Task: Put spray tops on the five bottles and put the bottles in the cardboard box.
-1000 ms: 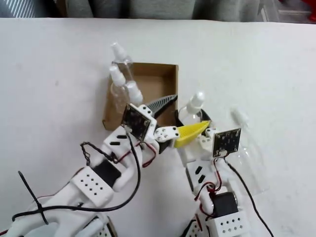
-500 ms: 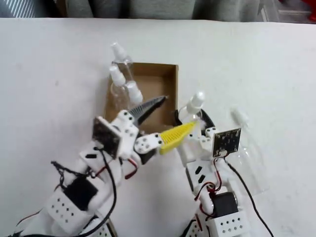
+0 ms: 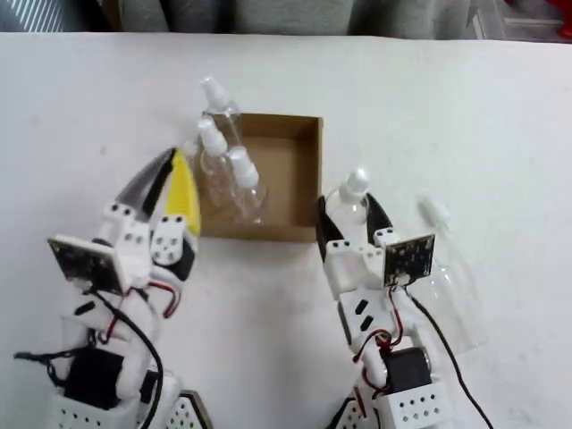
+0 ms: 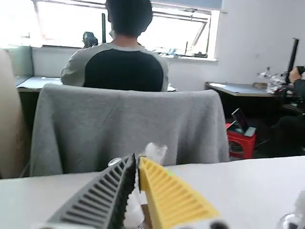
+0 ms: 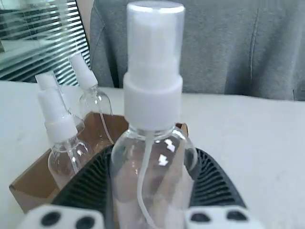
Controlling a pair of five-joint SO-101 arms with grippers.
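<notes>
- Currently one capped bottle [image 5: 152,162] stands upright in the right hand [image 3: 352,216], which grips it just beside the cardboard box [image 3: 290,170].
- Three more capped bottles [image 3: 228,165] cluster at the box's opposite side.
- Another bottle [image 3: 451,277] lies on the surface [image 3: 465,107] near the right arm.
- Left hand [image 3: 176,163] is clenched, holding nothing.

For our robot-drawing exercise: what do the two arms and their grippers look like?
Both arms are white blocky segments with round holes, black motors, red and black cables, and a dark square circuit board at each wrist. The left gripper has one grey ribbed finger and one yellow; the right gripper has two black ribbed fingers.
</notes>
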